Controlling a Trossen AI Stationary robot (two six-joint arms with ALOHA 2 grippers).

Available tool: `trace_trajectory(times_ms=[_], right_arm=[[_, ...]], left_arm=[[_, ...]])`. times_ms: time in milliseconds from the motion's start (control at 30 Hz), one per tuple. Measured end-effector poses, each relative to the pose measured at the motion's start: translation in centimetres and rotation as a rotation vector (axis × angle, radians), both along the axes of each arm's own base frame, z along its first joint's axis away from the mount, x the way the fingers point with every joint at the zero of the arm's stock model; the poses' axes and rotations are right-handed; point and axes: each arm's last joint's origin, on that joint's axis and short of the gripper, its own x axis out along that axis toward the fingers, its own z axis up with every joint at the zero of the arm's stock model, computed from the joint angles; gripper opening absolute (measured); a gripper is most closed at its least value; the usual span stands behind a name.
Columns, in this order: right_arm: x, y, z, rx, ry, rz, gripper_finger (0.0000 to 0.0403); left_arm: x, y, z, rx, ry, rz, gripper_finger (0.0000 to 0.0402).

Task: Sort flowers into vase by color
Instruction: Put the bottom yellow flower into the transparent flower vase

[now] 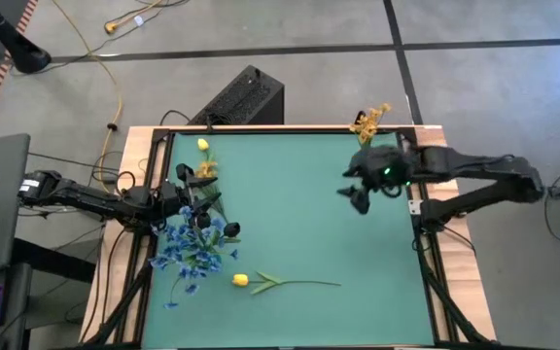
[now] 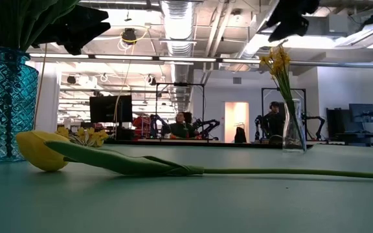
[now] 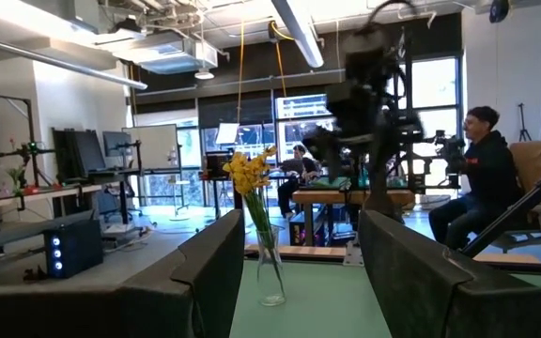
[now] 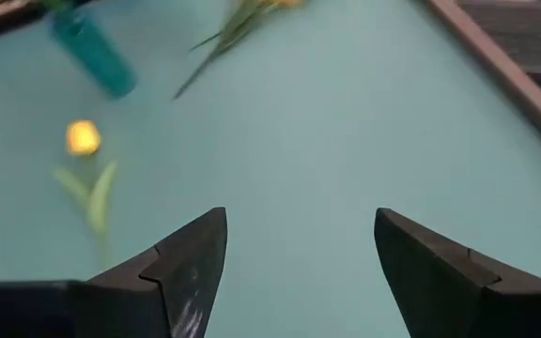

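- green matting covers the bench [image 1: 299,214], wooden rim around it, grey floor beyond; the low view looks across it into a long workshop with ceiling lights, desks and monitors.
- one yellow tulip [image 1: 240,280] lies flat on the mat, bloom toward the left arm's side, stem [image 1: 304,283] running toward the right; in the low view its head [image 2: 41,150] and leaf rest on the surface close to the camera.
- blue blossoms [image 1: 191,248] spread in a bunch just beside the left tool, at the blue patterned glass vase [image 2: 5,103] that stands behind the tulip head in the low view.
- a small yellow bud [image 1: 203,145] sits near the far edge, beyond the left tool, and a yellow-orange cluster [image 1: 207,170] lies between the two.
- yellow blossoms [image 2: 277,59] stand in a narrow clear vase [image 2: 294,134] at the far right corner, just behind the right tool; the left wrist view sees the same vase [image 3: 270,272] across the mat.
- left tool [image 1: 191,202] hovers high at the blue bunch, fingers [image 3: 205,272] spread wide with nothing between them.
- right tool [image 1: 356,194] hangs above the mat, well apart from the tulip, fingers [image 4: 191,258] wide and empty over bare green.
- seated people show at desks in the room behind the bench.
- a black box [image 1: 246,97] sits on the floor past the far edge.
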Motion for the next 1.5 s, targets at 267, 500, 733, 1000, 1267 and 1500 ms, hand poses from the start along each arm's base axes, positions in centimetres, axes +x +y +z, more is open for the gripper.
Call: trace_trajectory(times_ms=[267,500,733,1000,1267,1500], right_arm=[[4.6,5.6,-2.9,0.094,0.107,0.125,0.0297],[7.5,10.9,-6.2,0.191,0.144,0.159,0.0297],[10.3,15.5,-8.4,0.268,0.063,0.278,0.0296],[13.5,20.0,-9.9,0.176,0.102,0.424,0.0290],[14.7,21.8,-14.5,0.076,0.307,0.333,0.0289],[16.4,21.7,-18.0,0.057,0.309,0.285,0.0289]], left_arm=[[0.0,0.0,0.0,0.000,-0.001,-0.001,0.0199],[0.0,-0.2,0.1,0.009,-0.019,-0.086,0.0199],[0.0,-0.5,0.2,-0.033,-0.042,-0.202,0.0199],[0.5,-0.7,-1.0,-0.204,0.061,-0.314,0.0199],[0.5,-0.7,-1.2,-0.216,0.077,-0.315,0.0199],[0.5,-0.8,-1.1,-0.199,0.066,-0.337,0.0199]])
